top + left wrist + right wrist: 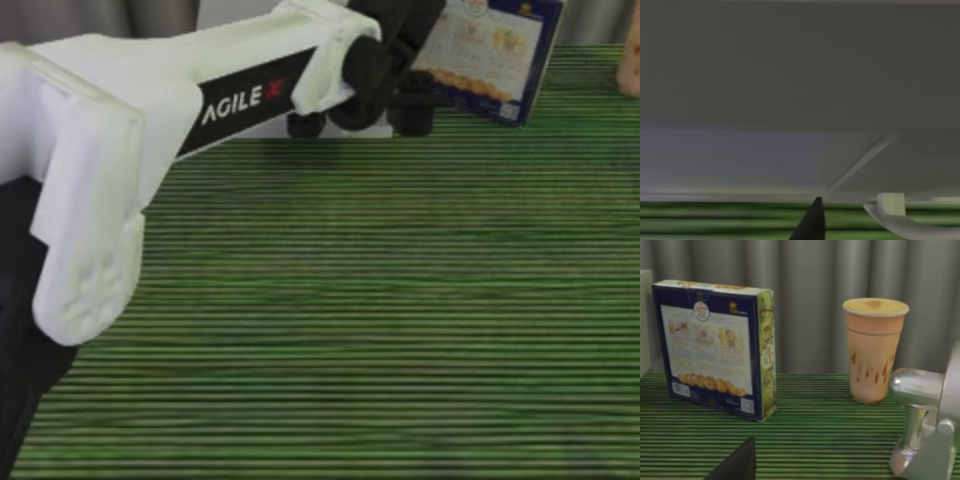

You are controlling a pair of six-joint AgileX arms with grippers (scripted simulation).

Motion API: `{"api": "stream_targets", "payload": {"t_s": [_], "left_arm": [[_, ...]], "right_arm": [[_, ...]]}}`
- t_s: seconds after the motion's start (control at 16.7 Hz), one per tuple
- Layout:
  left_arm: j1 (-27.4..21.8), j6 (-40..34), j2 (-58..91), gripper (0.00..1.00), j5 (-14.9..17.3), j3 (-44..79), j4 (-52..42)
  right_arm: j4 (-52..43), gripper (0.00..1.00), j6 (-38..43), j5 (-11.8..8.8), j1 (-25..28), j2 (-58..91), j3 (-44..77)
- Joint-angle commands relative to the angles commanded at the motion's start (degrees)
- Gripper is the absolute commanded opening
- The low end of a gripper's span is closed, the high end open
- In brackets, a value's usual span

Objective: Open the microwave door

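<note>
My left pincer [360, 122] reaches to the far edge of the green table [400, 320] against the microwave door [790, 90]; I cannot tell its grip.

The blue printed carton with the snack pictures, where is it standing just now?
The blue printed carton stands upright at the far edge of the green striped table, right of centre in the top view, just right of the left gripper, with the orange cup farther right.

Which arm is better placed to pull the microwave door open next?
Left. The left gripper is stretched to the far table edge, its wrist view filled by the microwave door with the pale handle close by. The right arm is absent from the top view.
</note>
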Motion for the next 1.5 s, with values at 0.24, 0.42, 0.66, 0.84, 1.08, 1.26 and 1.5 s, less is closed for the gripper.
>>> {"api": "stream_targets", "payload": {"t_s": [0.24, 0.42, 0.66, 0.84, 1.08, 1.26, 1.5], "left_arm": [[0.00, 0.00, 0.00, 0.10, 0.00, 0.00, 0.00], [0.00, 0.00, 0.00, 0.00, 0.00, 0.00, 0.00], [0.00, 0.00, 0.00, 0.00, 0.00, 0.00, 0.00], [-2.12, -0.11, -1.65, 0.00, 0.63, -3.36, -0.44], [-1.98, -0.75, -3.99, 0.00, -0.41, -7.29, 1.75], [-1.84, -1.64, -6.01, 0.00, -1.16, -10.44, 3.79], [-1.84, -1.65, -6.04, 0.00, -1.16, -10.47, 3.81]], "right_arm": [[0.00, 1.00, 0.00, 0.00, 0.00, 0.00, 0.00], [0.00, 1.00, 0.00, 0.00, 0.00, 0.00, 0.00], [0.00, 1.00, 0.00, 0.00, 0.00, 0.00, 0.00], [0.00, 1.00, 0.00, 0.00, 0.00, 0.00, 0.00], [0.00, 1.00, 0.00, 0.00, 0.00, 0.00, 0.00], [0.00, 1.00, 0.00, 0.00, 0.00, 0.00, 0.00], [0.00, 1.00, 0.00, 0.00, 0.00, 0.00, 0.00]]}}
